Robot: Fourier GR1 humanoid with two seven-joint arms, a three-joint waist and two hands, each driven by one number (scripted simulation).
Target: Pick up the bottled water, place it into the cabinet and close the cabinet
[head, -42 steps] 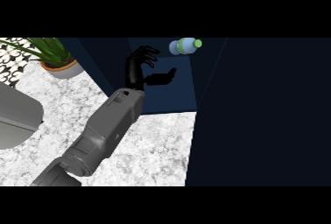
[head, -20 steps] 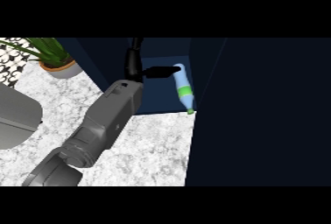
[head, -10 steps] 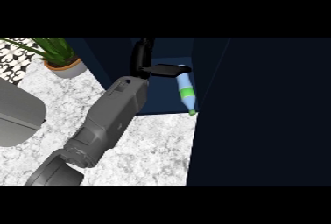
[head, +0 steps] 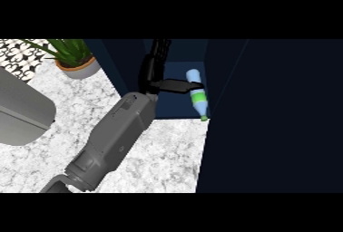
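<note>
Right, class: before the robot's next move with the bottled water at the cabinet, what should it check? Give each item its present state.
1. Bottled water lies inside the cabinet: ok.
2. Bottle's green cap end past the cabinet's front edge: cannot tell.
3. Left hand withdrawn from the cabinet: not ok; its thumb points at the bottle.
4. Hand released from the bottle: cannot tell.
5. Cabinet door closed: not ok.
6. Right hand in view: not ok.

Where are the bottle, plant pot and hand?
bottle (head: 197,97), head view, green label at mid-body
pot (head: 78,70), head view, front wall below the rim
hand (head: 151,72), head view, back of the hand
</note>
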